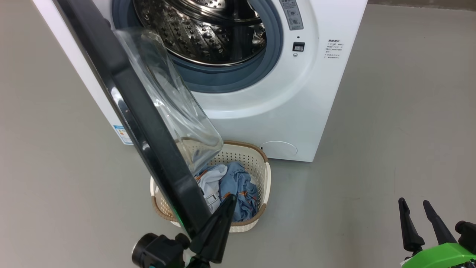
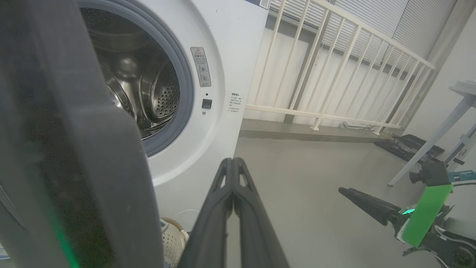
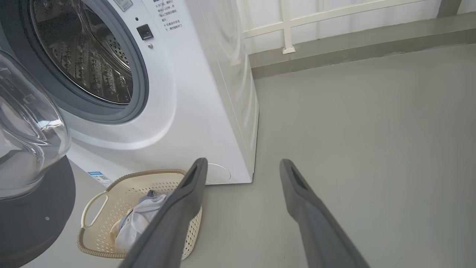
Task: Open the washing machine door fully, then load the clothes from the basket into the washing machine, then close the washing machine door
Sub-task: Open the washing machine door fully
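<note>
One step is in hand: opening. Head view: the washing machine door [image 1: 148,149] stands part-swung, and my left claw [image 1: 228,203] is pinched shut and empty at its lower rim. The basket [image 1: 262,163] of clothes [image 1: 238,186] sits on the floor against the washing machine [image 1: 297,111]. Left wrist view: fingers together beside the ring. Right wrist view: the right claw [image 3: 241,165] is wide and idle. Next, I judge, push the door wider.

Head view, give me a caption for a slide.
The door of the washing machine stands open above the basket of clothes.
</note>
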